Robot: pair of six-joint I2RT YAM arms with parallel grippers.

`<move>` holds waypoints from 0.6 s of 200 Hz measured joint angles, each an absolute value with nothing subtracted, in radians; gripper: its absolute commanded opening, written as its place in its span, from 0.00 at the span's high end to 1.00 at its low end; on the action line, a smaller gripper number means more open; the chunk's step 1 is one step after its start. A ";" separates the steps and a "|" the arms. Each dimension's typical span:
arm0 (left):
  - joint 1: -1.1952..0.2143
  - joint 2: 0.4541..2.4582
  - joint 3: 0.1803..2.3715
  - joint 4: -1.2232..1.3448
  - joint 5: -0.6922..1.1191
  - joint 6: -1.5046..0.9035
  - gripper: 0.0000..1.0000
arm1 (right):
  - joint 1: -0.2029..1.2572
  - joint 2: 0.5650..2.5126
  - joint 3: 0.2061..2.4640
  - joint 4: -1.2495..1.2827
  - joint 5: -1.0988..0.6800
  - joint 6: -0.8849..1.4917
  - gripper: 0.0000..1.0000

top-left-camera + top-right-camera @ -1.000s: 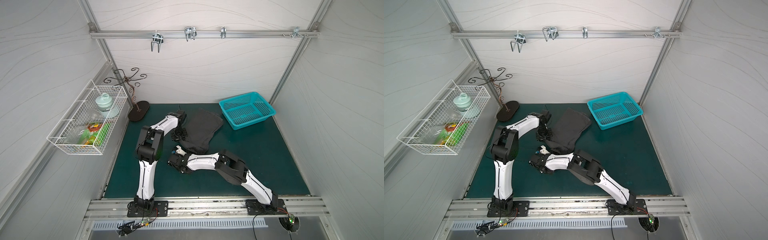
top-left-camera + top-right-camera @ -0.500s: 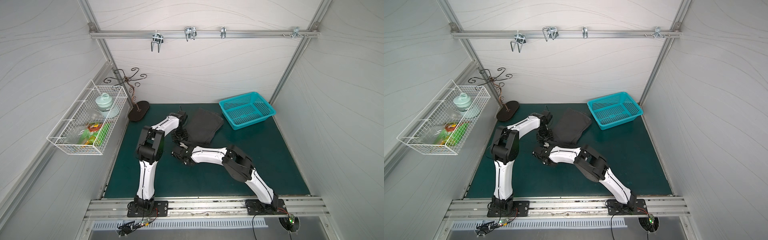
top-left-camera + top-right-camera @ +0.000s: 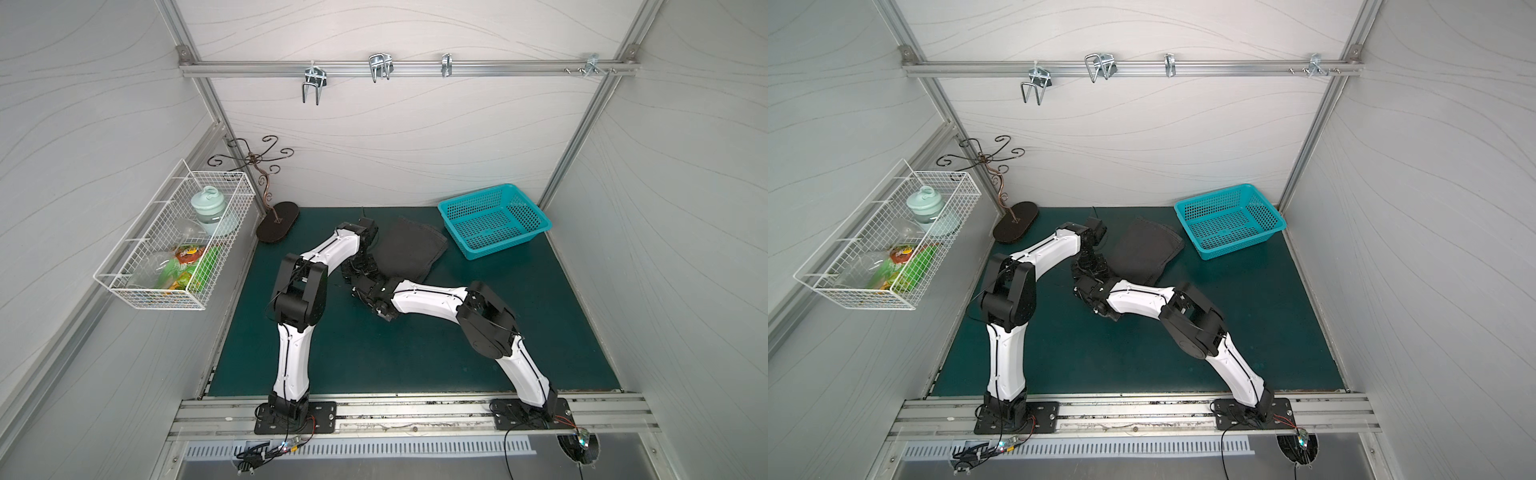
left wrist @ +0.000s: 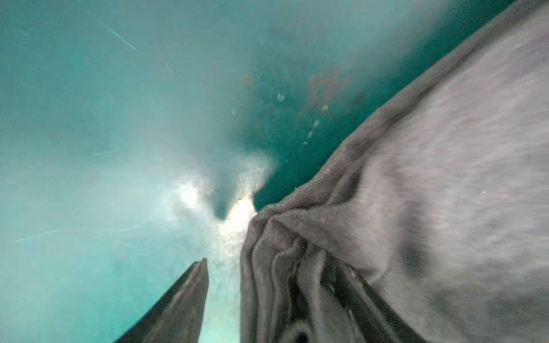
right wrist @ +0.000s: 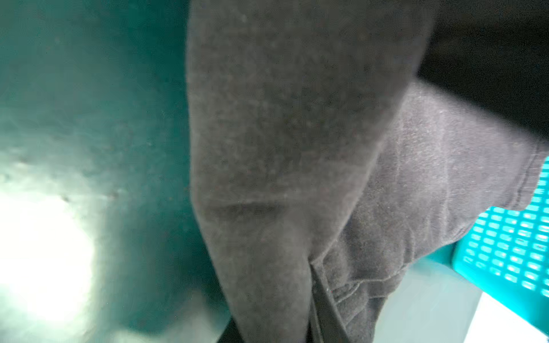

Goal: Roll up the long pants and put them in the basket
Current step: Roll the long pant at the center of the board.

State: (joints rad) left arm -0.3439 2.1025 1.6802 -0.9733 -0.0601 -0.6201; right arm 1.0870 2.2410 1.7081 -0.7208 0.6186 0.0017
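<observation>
The right gripper has swung in to the near end of the long pants, jaws clamped on a fold. The left gripper has seemingly let its jaws part. On the table, back-centre, the pants look barely rolled, with most still flat.

Both top views look from high above the front rail, facing down toward the back wall, far enough to take in the whole bench. Left wrist camera: very near, looking along the left tool at bench and long pants. Right wrist camera: equally near, cloth-filled, sharing the teal basket with the top views.
</observation>
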 measured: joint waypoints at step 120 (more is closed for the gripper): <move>-0.240 1.919 1.648 -0.969 -0.194 -0.685 0.27 | 0.877 2.240 1.811 -0.820 0.031 -0.073 1.00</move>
State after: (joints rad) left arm -0.2401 1.9186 1.6478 -0.9691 -0.1940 -0.6849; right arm 0.8772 2.2402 1.8114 -0.8196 0.0307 -0.0727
